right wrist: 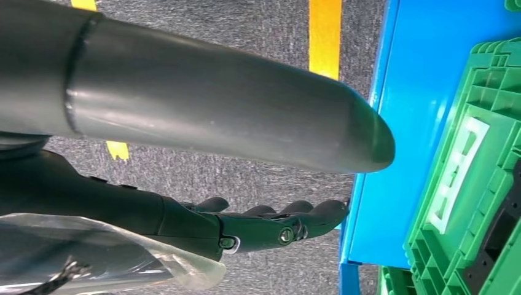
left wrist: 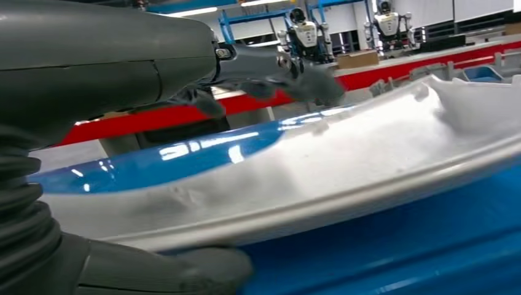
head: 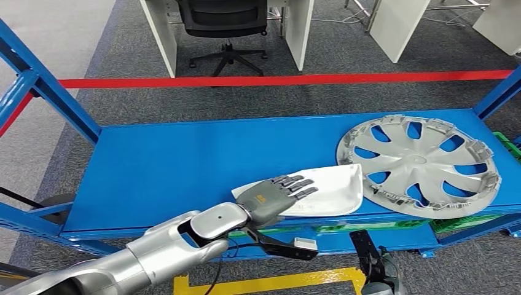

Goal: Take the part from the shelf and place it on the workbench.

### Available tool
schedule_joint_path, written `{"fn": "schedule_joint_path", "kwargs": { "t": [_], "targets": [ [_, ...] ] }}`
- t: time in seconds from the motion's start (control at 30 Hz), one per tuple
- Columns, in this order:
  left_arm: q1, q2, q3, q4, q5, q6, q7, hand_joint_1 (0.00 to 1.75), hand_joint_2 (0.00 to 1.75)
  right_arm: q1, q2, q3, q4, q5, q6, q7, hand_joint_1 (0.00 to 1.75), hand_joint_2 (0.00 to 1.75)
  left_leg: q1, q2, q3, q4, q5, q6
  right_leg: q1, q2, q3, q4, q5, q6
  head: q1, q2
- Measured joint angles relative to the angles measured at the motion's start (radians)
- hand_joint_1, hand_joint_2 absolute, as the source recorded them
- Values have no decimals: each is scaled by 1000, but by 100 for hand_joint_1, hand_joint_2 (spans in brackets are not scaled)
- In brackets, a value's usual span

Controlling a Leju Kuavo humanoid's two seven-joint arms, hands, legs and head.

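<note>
While the left hand is open around the white part, the right hand hangs empty, fingers apart, beside a green crate.

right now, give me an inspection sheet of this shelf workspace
surface: glossy blue metal shelf deck, bare on its left.
job's things: white curved plastic panel lying flat near the front edge.
clutter: silver spoked wheel cover, its rim under the panel's edge.
hands: left hand is open around the panel, fingers on top, thumb beneath; right hand hangs open, empty.
cables: black lead under the left wrist.
surroundings: red barrier tape, black office chair, green plastic crate.
</note>
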Motion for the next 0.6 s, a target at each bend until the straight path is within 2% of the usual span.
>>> {"fn": "schedule_joint_path", "kwargs": {
  "t": [0.6],
  "targets": [
    [-21,-11,25,1,-1,-31,-25,175,175,0,0,-11,0,-18,-13,-10,0,0,0,0,0,0,0,0,0,0,0,0,0,0,0,0]
  ]
}}
